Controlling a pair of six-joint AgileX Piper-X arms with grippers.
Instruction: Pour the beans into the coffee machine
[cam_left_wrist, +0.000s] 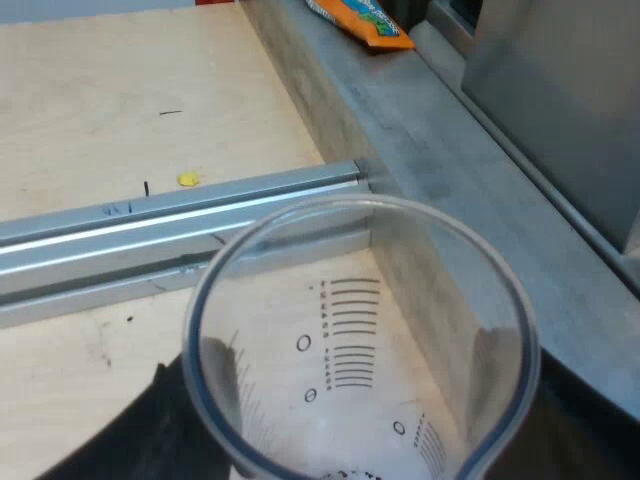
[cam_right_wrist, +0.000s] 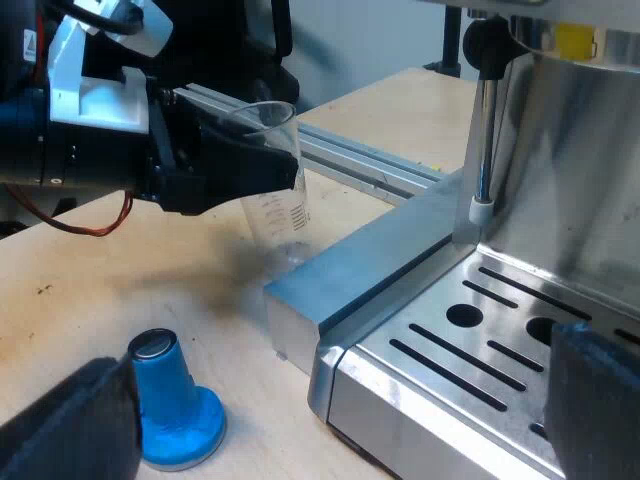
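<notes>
Measuring glass (cam_left_wrist: 360, 330), seemingly empty, gripped in our left gripper (cam_left_wrist: 365, 435) beside espresso machine (cam_right_wrist: 560, 180); our right gripper (cam_right_wrist: 335, 412) spread wide at machine's front corner; blue tamper (cam_right_wrist: 172, 402) near it.

- Tabletop (cam_left_wrist: 80, 60): light wood, carrying a few small dark marks and scuffs.
- Metal rail (cam_left_wrist: 150, 225): 1 silver, grooved profile lying flat across the tabletop. Its end meets the side of the grey slab.
- Grey slab (cam_left_wrist: 420, 150): 1 long, flat-topped block resting on the tabletop, with a squared corner.
- Orange packet (cam_left_wrist: 362, 20): 1 lying on the slab's top, with blue-green print, partly out of view.
- Yellow speck (cam_left_wrist: 188, 179): 1 small piece on the tabletop, just beside the rail and apart from it.
- Blue tamper (cam_right_wrist: 172, 405): 1 standing upright on its wider end on the tabletop, with a silvery cap on top. It is near the slab's corner, not touching.
</notes>
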